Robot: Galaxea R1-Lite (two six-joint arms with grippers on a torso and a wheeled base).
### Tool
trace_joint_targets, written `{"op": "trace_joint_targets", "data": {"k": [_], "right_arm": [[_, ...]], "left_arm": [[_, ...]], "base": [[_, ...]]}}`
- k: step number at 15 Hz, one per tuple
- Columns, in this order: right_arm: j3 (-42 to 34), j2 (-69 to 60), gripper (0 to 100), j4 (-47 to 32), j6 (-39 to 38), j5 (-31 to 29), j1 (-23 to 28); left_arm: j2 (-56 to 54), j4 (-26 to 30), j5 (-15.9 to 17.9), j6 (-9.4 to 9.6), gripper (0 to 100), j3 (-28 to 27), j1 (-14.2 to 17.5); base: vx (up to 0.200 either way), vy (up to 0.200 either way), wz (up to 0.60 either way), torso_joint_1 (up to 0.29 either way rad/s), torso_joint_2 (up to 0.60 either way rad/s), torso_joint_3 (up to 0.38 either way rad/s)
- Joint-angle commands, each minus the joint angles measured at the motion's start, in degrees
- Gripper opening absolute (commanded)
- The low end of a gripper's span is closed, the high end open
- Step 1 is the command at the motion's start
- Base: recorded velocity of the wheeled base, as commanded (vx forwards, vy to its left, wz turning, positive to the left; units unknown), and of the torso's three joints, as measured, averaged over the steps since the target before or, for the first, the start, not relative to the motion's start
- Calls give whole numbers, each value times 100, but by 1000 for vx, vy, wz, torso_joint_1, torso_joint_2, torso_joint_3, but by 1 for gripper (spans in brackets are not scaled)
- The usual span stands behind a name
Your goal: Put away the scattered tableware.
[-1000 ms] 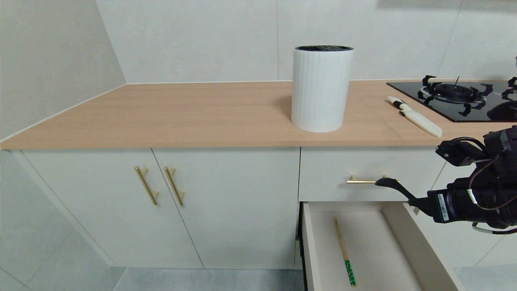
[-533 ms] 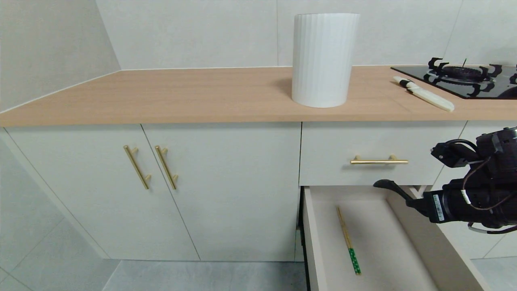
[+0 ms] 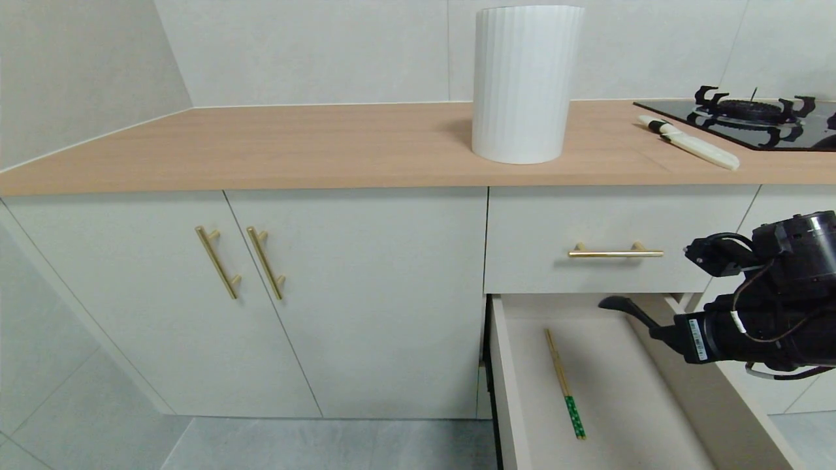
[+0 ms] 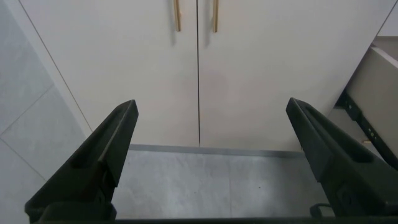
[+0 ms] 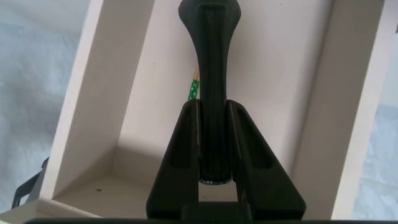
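Observation:
My right gripper is shut on a black utensil, whose rounded end sticks out over the back of the open drawer. From the right wrist the utensil runs straight out between the fingers above the drawer floor. A pair of wooden chopsticks with green ends lies inside the drawer, partly hidden behind the utensil in the right wrist view. A white knife lies on the wooden counter. My left gripper is open and empty, low in front of the cabinet doors.
A tall white ribbed holder stands on the counter above the drawers. A black gas hob sits at the far right. The closed upper drawer has a brass handle. Two cabinet doors with brass handles are to the left, over grey floor.
The head camera has sunk, shifting the whole picture. Relative to the brass drawer handle, the right gripper and its utensil have dropped from handle height to the open drawer's mouth.

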State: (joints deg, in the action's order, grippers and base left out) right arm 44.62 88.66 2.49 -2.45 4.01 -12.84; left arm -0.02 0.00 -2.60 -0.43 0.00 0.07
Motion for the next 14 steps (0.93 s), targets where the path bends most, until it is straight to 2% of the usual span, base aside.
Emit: {"op": "trace_joint_targets", "data": {"k": [1,4,5,9,14], "right_arm": [[-76,477,0,173,122,-6,-8],[-76,1338,0,525,113,-340,-167],[-199,2067,0,1245,-10,-717,-246],[-436,3562,0,3065,-142,-1034,-307],[-463,4563,0,4084,-142,-1412,-404]], "left_arm": [[2,0,-4,-1,100,0,1],[2,0,-4,-1,100,0,1],[2,0,-4,-1,100,0,1],[2,0,-4,-1,100,0,1],[2,0,-4,-1,100,0,1]], "base": [[0,0,0,0,0,0],[0,0,0,0,0,0],[0,0,0,0,0,0],[0,0,0,0,0,0],[0,0,0,0,0,0]]}}
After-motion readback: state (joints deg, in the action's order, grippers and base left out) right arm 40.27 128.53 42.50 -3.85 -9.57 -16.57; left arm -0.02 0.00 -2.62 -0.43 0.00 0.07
